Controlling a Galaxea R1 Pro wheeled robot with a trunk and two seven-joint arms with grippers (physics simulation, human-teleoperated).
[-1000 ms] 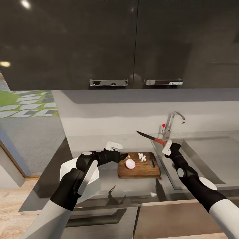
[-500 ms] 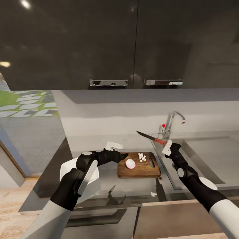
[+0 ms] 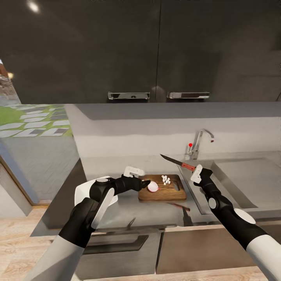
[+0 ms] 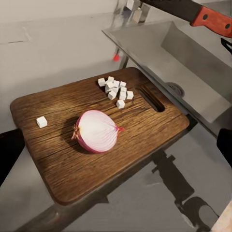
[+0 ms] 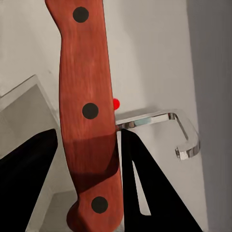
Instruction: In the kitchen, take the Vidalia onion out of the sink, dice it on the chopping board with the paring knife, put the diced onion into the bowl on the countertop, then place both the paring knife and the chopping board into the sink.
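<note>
The light is even and soft, rather dim. A ceiling lamp makes a small bright glare on the glossy black cabinets (image 3: 117, 47). The countertop (image 3: 128, 210) reflects the arms like a mirror. Shadows under the chopping board (image 4: 96, 140) are soft. The pictures are slightly blurred and grainy.

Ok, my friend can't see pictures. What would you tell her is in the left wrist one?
A half onion lies cut side up on a dark wooden chopping board, with a small heap of white onion cubes near the board's handle slot and one stray cube apart. Beyond the board are the steel sink and a red-handled knife held above it.
</note>
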